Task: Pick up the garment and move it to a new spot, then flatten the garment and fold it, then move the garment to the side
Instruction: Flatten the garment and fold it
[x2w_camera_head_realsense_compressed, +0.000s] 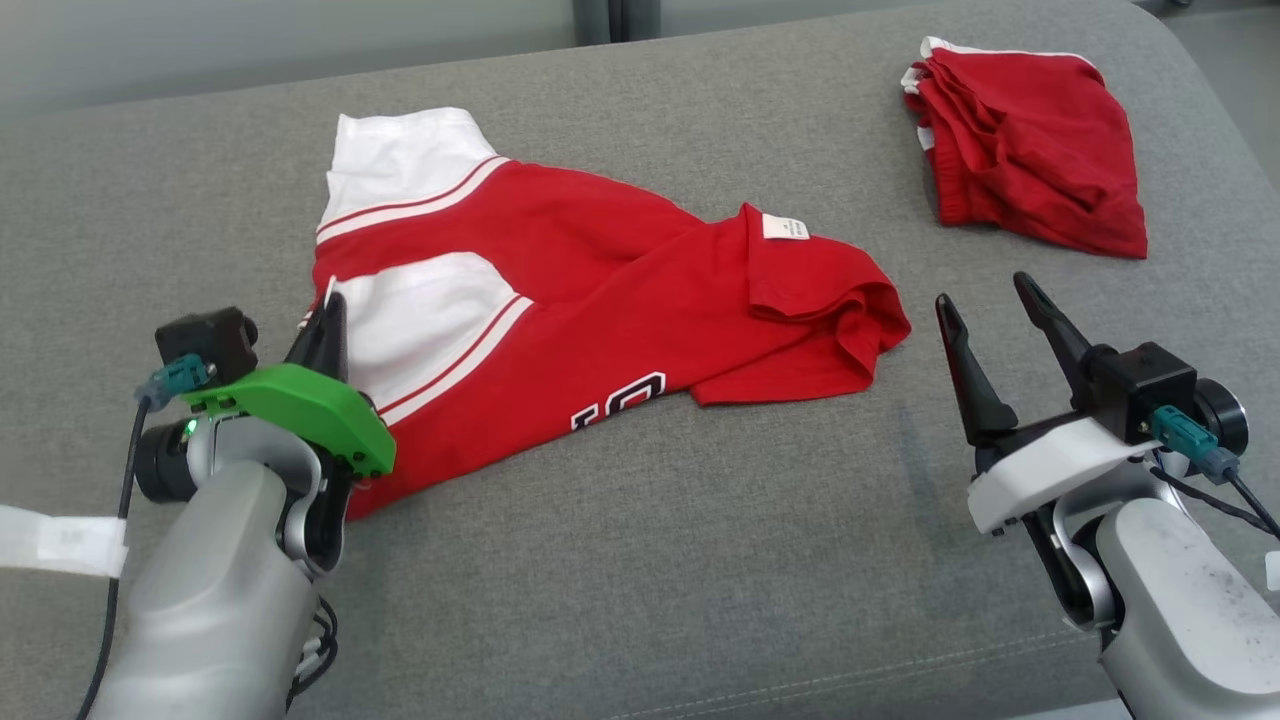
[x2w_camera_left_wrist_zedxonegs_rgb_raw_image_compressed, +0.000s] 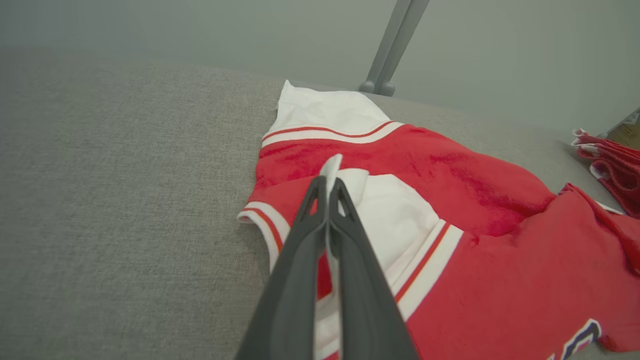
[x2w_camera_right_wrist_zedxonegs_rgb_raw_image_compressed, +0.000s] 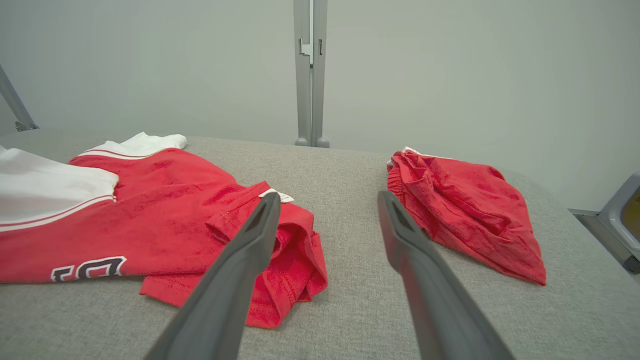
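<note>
On grey cushion (x2w_camera_head_realsense_compressed: 640, 560), left gripper (x2w_camera_left_wrist_zedxonegs_rgb_raw_image_compressed: 328, 182) pinching edge of garment (x2w_camera_head_realsense_compressed: 600, 270) — right gripper (x2w_camera_head_realsense_compressed: 983, 290) wide apart, empty

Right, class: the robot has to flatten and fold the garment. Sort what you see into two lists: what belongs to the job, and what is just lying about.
Belongs to the job:
- red-and-white shirt, spread out but rumpled
- left gripper, shut on the shirt's white sleeve
- right gripper, open, beside the shirt

Just lying about:
- bunched red garment, far right, apart from the shirt
- metal post behind
</note>
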